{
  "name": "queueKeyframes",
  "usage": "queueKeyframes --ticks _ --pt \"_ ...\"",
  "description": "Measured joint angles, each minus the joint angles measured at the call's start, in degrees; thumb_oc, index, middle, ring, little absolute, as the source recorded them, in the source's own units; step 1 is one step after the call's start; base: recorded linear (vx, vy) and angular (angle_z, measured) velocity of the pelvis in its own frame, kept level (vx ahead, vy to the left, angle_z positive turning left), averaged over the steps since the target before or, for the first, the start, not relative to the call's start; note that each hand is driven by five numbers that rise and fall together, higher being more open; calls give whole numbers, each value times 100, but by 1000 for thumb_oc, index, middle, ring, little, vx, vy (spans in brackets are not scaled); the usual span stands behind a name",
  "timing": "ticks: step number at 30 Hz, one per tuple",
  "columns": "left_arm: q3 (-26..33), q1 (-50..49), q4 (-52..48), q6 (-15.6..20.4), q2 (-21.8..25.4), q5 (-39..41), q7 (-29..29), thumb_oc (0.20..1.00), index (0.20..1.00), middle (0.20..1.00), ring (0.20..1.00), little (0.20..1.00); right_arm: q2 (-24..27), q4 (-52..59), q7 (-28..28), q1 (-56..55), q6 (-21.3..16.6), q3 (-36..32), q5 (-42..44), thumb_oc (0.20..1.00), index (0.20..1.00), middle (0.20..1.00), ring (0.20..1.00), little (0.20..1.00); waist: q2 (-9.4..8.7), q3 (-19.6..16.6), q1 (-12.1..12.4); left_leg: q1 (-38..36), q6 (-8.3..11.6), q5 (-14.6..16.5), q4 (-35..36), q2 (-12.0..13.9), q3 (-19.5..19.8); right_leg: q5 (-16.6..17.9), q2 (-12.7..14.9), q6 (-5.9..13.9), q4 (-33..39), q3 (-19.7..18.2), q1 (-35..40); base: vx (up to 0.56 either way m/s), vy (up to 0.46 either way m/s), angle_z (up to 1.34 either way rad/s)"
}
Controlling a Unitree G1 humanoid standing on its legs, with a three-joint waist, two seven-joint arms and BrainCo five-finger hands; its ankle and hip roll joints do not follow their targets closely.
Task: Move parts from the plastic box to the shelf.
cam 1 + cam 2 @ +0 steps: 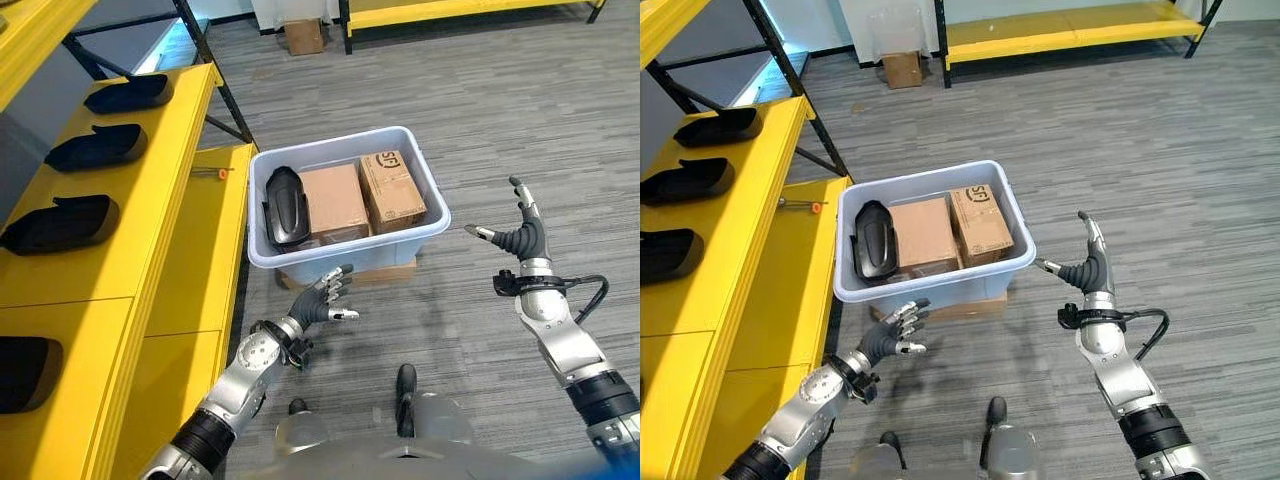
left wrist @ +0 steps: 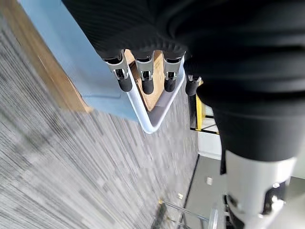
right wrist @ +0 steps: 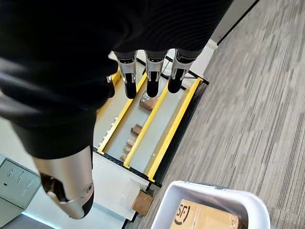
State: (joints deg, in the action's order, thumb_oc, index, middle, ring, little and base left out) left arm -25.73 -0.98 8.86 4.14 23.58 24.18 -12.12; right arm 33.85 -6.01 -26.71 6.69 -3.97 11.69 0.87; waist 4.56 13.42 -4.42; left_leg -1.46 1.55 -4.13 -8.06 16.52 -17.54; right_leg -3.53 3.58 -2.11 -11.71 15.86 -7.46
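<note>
**A:** How far along was the job at that point?

**B:** Partway, by my reading. Several black moulded plastic parts (image 1: 98, 147) already lay in a row on top of the yellow metal shelf (image 1: 170, 200), one behind another along its length. One more black moulded part (image 1: 285, 205) was left in the pale blue-grey plastic box (image 1: 345, 255), lying broad face up beside the box wall nearest the shelf.

**A:** Anything else in the box?

**B:** Two brown cardboard cartons (image 1: 362, 195) side by side, taking up the rest of it. The box itself sat on a flat piece of brown board (image 1: 392, 272) on the grey carpeted floor, just beside the shelf's lower yellow tier.

**A:** And the hands?

**B:** Neither held anything. The left robot hand (image 1: 328, 293) hung just short of the box's near wall, fingers loosely spread and relaxed, not touching it. The right robot hand (image 1: 520, 238) was raised beside the box's far-from-shelf side, fingers straight and thumb out, clear of the rim.

**A:** So what remained?

**B:** I'd judge the last black part had yet to be lifted out and set on the shelf, probably by the left robot hand, being nearer.
</note>
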Motion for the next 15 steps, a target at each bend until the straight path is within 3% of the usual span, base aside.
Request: queueKeyframes --ticks 1,2,3,4,5,6,7,8,11,13,15 --pt "15 48 2 -1 23 5 4 1000 1000 1000 1000 1000 -11 1 1 -9 -25 -25 1 1000 1000 1000 1000 1000 -86 50 -117 117 310 -547 31 -53 -343 -64 101 -29 -90 130 -2 125 -199 51" --pt "18 90 1 0 44 5 4 1000 1000 1000 1000 1000 -11 1 2 -12 -30 -30 1 1000 1000 1000 1000 1000 -183 102 -124 133 521 -837 88 -113 -437 -113 190 -63 -192 152 -48 60 -153 52" --pt "41 128 -4 -24 59 9 82 1000 1000 1000 1000 1000 -138 -3 28 -80 -66 -158 1 1000 1000 1000 1000 1000 -335 162 -111 373 812 -1140 -327 -70 -346 -205 262 -104 -151 170 -69 84 -100 18" --pt "49 108 2 -40 57 13 143 1000 1000 1000 1000 1000 -278 -3 37 -126 -111 -216 2 1000 1000 1000 1000 1000 -384 161 -84 625 794 -1085 -884 2 -283 -181 198 -78 108 176 112 71 -19 5" --pt "146 3 3 -46 28 17 205 1000 1000 1000 1000 1000 -456 -16 96 -166 -182 -201 5 1000 1000 1000 1000 1000 -502 153 -55 815 704 -650 -1153 -288 -113 -90 164 69 613 75 354 170 71 -17" --pt "201 -108 -6 -46 -8 21 255 1000 1000 1000 1000 1000 -529 -18 121 -199 -219 -202 5 1000 1000 1000 1000 1000 -458 109 -25 841 556 -459 -1061 -450 -58 -120 123 116 802 111 469 167 142 -44" --pt "324 -160 -96 -4 -1 25 276 1000 1000 1000 1000 1000 -551 -1 176 -198 -228 -199 11 1000 1000 1000 1000 1000 -440 117 99 778 553 -227 -778 -572 91 63 61 40 622 41 399 192 184 -33" --pt "366 -144 103 -17 -36 24 314 1000 1000 1000 1000 1000 -588 -24 191 -244 -182 -187 49 1000 1000 1000 1000 1000 -349 107 80 727 544 -137 -366 -518 103 128 -153 -234 676 26 552 205 187 -41" --pt "369 -112 499 -22 -34 11 313 1000 1000 1000 1000 1000 -647 -99 201 -281 -148 -62 238 1000 1000 1000 1000 1000 -333 75 147 647 544 -330 1169 -494 73 117 -297 -138 1026 75 880 279 231 -32" --pt "354 -115 671 -19 -49 4 189 1000 1000 1000 1000 1000 -748 -294 165 -454 -138 11 300 1000 1000 1000 1000 1000 -310 50 108 691 673 -662 1370 -201 203 73 -361 -155 1062 54 1131 303 282 -16" --pt "358 -124 700 -19 -52 9 102 1000 1000 1000 1000 1000 -797 -375 190 -533 -128 101 353 1000 1000 1000 1000 1000 -276 25 137 606 652 -689 1346 -96 493 45 -363 -134 1030 -211 1283 226 267 -54"
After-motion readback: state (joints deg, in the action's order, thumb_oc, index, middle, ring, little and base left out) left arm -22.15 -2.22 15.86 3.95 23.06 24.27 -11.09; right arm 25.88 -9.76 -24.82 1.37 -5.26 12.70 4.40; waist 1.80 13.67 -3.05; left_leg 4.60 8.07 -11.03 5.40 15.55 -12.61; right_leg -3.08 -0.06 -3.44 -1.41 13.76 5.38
